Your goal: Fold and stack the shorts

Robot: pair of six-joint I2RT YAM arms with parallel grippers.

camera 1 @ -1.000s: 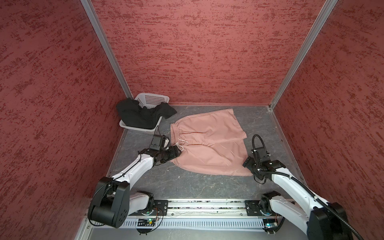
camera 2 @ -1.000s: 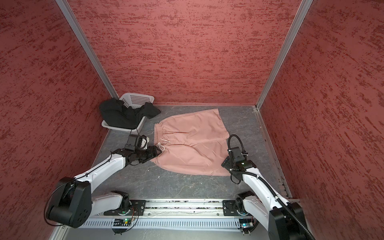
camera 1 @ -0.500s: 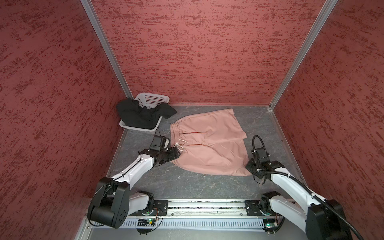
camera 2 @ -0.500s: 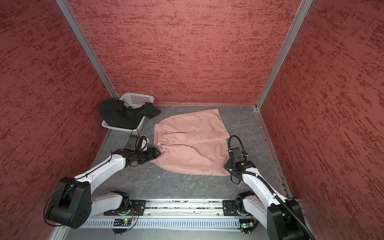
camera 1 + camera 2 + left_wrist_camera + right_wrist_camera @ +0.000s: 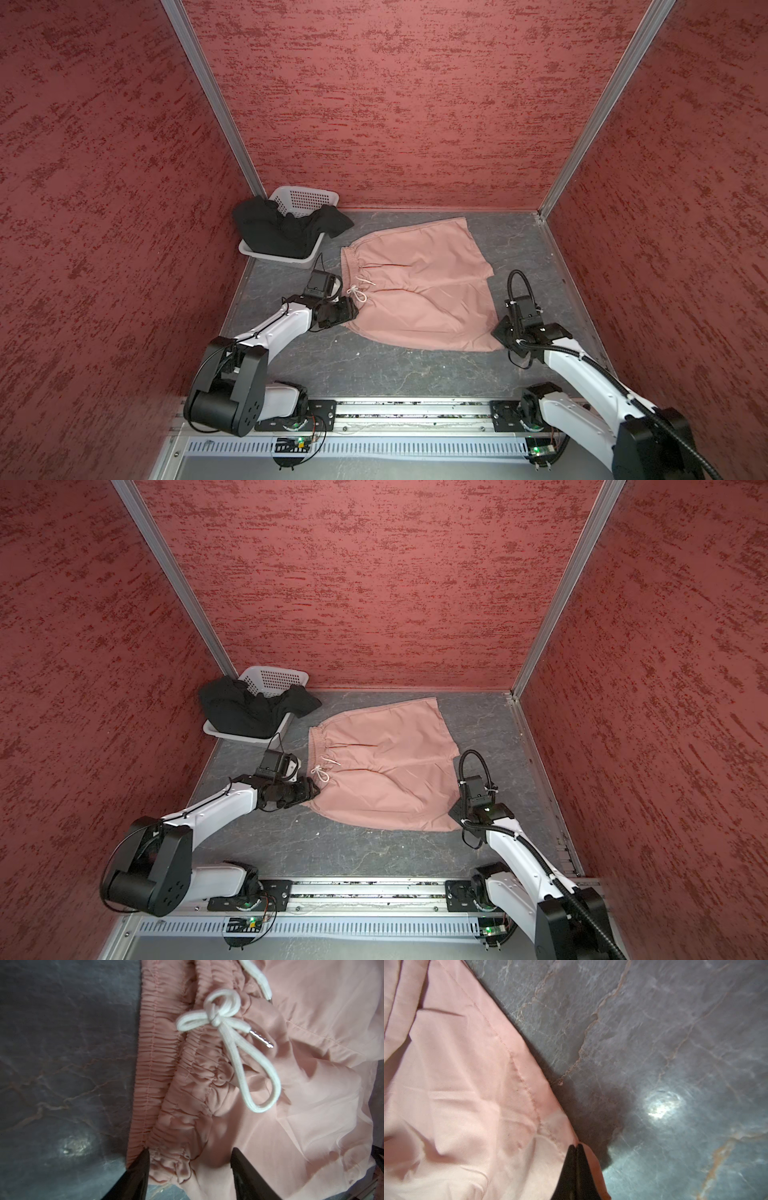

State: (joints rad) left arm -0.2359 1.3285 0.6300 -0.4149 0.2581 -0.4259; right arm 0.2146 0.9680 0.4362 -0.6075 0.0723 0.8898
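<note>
My two arms reach in from the near edge of a dark, marbled grey table (image 5: pixel 374 374) boxed in by red textured walls. In both top views the pink shorts (image 5: pixel 419 286) lie spread flat in the middle of the table, with the waistband towards my left arm and the leg hems towards my right. My left gripper (image 5: pixel 352 311) sits low at the near corner of the waistband (image 5: pixel 166 1084). In the left wrist view its two dark fingers (image 5: pixel 139 1174) stand well apart, and the gathered elastic edge is bunched in the gap between them. One finger is at the line where the cloth meets the table and the other is over the pink fabric. They have not closed on anything, and I cannot tell whether the tips touch the cloth. The white drawstring (image 5: pixel 228 1028), tied in a bow, lies just beyond them. My right gripper (image 5: pixel 502 336) is at the opposite near corner, on the hem of the near leg. In the right wrist view its fingers (image 5: pixel 571 1172) are pressed together with the hem corner pinched between them. Pink cloth shows on either side and a dark shadow lies under that edge. The black shorts (image 5: pixel 282 232) are draped, crumpled, over a white perforated basket (image 5: pixel 307 199) in the far left corner, apart from both grippers.
</note>
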